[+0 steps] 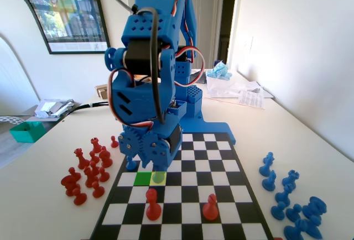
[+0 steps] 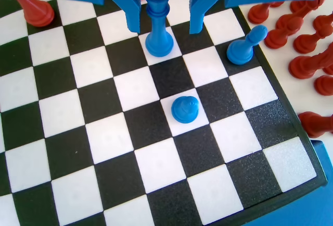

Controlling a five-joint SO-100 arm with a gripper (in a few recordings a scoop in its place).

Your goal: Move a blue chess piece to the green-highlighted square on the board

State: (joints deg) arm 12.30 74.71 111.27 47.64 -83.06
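My gripper [image 2: 165, 29] hangs low over the board [image 2: 78, 148], open, one jaw on each side of a tall blue piece with a crowned top [image 2: 157, 28] that stands on a white cell. In the fixed view the gripper [image 1: 154, 165] sits just above the yellow square [image 1: 159, 177], and the green-highlighted square [image 1: 142, 178] lies bare to its left. A blue pawn [image 2: 184, 109] stands two rows nearer the arm. Another blue pawn [image 2: 243, 46] stands at the board's right edge in the wrist view and also appears in the fixed view [image 1: 131, 163].
Two red pawns [image 1: 152, 204] [image 1: 210, 207] stand on the board near the fixed camera. Several red pieces [image 1: 88, 168] cluster off the board's left side in the fixed view, and several blue pieces [image 1: 293, 207] off its right. A teal box [image 1: 26, 131] sits at the far left.
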